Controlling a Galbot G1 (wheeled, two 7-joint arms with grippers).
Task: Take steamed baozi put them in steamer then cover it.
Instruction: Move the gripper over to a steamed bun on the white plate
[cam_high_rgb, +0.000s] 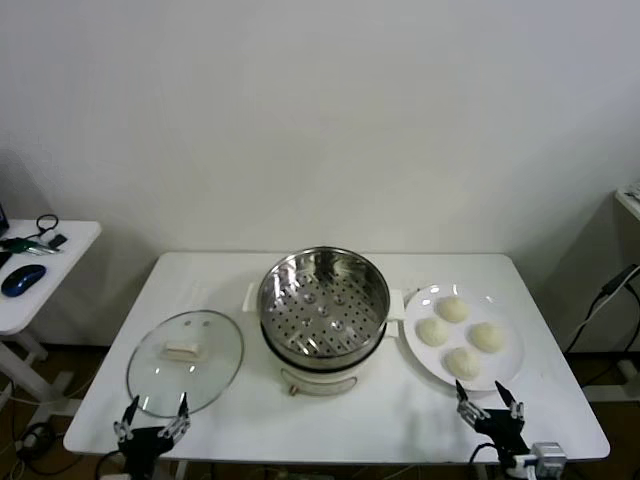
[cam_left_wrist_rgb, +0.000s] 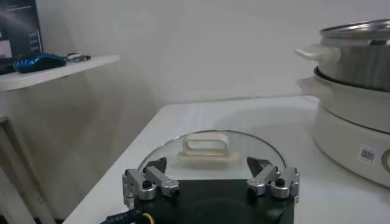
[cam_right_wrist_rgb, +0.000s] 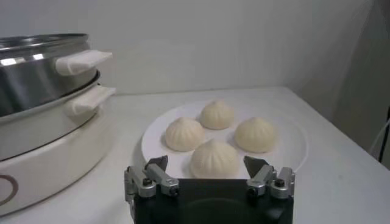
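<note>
Nothing done yet: four steamed baozi (cam_high_rgb: 459, 336) sat plated right of the empty steamer (cam_high_rgb: 323, 308), cover (cam_high_rgb: 186, 359) left of it. Left pincer (cam_high_rgb: 152, 410) and right pincer (cam_high_rgb: 489, 396) gaped wide before the steamer, holding nothing.

cover (cam_high_rgb: 185, 361) left, steamer (cam_high_rgb: 323, 300) centre, baozi (cam_high_rgb: 459, 336) right

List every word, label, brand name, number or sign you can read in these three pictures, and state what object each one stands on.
No text can be read in any of the views.
A small sticker on the white pot base under the steamer: too small and blurred to read.
The baozi, plate, glass cover and table: no markings visible.
</note>
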